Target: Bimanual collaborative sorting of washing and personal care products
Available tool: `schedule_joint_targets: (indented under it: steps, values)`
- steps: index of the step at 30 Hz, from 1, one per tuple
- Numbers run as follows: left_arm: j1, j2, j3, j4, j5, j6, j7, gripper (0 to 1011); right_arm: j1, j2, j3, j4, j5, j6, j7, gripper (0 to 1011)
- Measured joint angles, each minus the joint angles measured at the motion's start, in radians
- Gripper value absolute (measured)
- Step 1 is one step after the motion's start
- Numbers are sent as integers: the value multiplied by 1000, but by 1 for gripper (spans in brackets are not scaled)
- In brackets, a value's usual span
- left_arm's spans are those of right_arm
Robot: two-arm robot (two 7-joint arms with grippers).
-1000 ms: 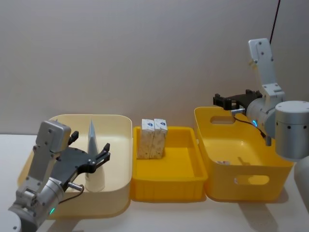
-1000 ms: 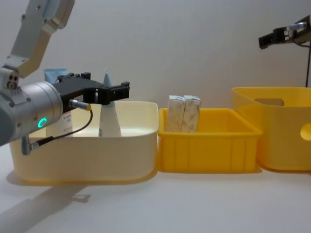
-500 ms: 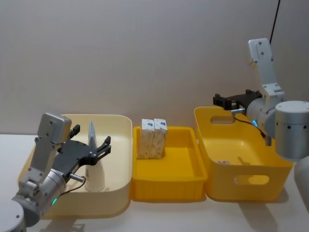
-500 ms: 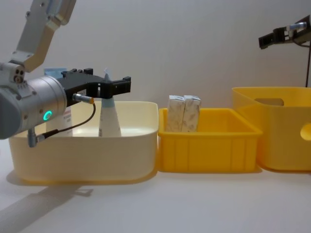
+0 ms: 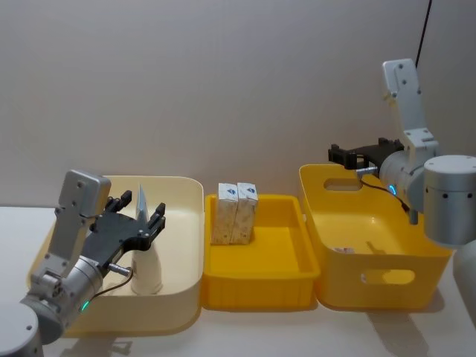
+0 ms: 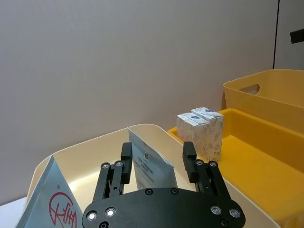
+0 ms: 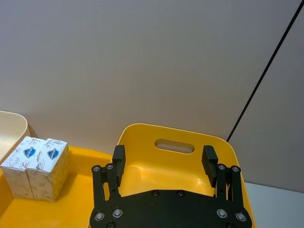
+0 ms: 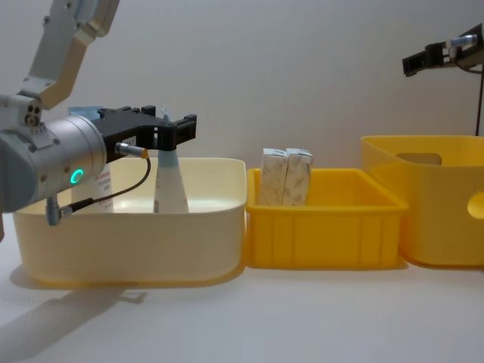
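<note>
A pale blue-and-white squeeze tube (image 5: 146,260) stands cap-down in the cream bin (image 5: 190,186), crimped end up. My left gripper (image 5: 141,212) is open, its fingers (image 6: 126,154) on either side of that tube's top (image 6: 151,164) with small gaps. A second tube (image 6: 52,206) with a red round logo leans in the same bin. Two speckled whitish cartons (image 5: 236,212) stand upright side by side at the back of the yellow tray (image 5: 260,294). My right gripper (image 5: 336,155) hovers open and empty above the rear rim of the deep yellow bin (image 5: 372,279).
The three containers stand in a row on the white table (image 8: 302,318), touching or nearly so: cream bin left, shallow tray middle, deep bin right. A plain wall lies close behind. A black cable (image 7: 261,76) hangs at the right.
My left gripper has risen and moved forward a little, from beside the tube's body to around its crimped top. The right arm, tubes and cartons have stayed put.
</note>
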Motion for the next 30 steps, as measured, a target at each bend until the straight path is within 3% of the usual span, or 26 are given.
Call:
schedule_joint_targets:
  steps: [18,30]
  values:
    - [-6,-3,-1,8,0,-2,-3,117,0,0,0,0,0,0,0,1001]
    - [-7,-4,-1,9,0,-2,-4,42,0,0,0,0,0,0,0,1001]
